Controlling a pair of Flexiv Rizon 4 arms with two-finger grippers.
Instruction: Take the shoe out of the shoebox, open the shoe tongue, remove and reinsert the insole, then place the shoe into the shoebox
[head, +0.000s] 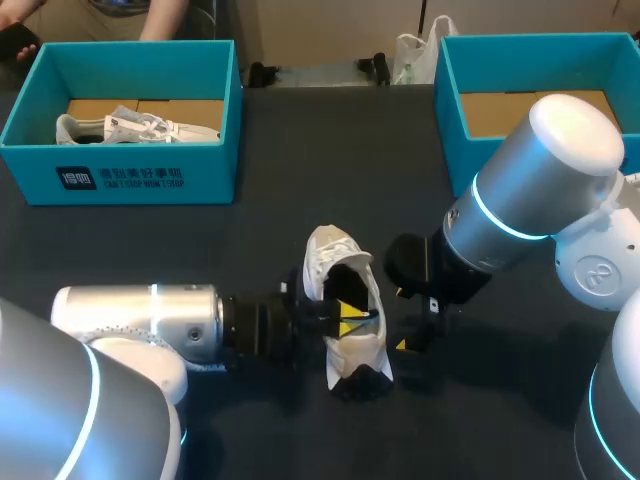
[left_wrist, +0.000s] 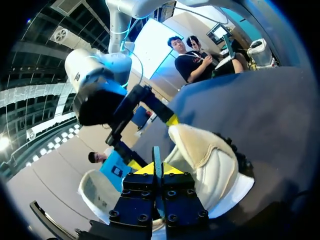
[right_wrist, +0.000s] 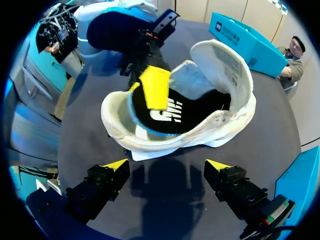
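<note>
In the head view most of the right gripper (head: 402, 318) is hidden beneath its own wrist, just right of centre, and only two yellow specks of it are seen. The right shoebox (head: 452, 100), at the upper right of the frame, is cut off by the frame's edge. The shoe (head: 335, 255), white, is found on the dark table (head: 300, 150) in the lower middle of the frame. Its lower end is dark and cannot be made out clearly.

Dark print is carried on the front wall of the left shoebox (head: 130, 170), at the upper left, in which a second shoe (head: 135, 128) is laid. White letters are seen on the black insole (right_wrist: 170, 115) inside the shoe, partly covered by a yellow finger.

The left gripper (left_wrist: 155, 167) is closed to a narrow gap on the insole's edge, with both fingers inside the shoe's opening. The thin edge pinched there is teal. The right gripper's fingers are spread wide over bare table just beside the shoe. Nothing is held or touched by them.
</note>
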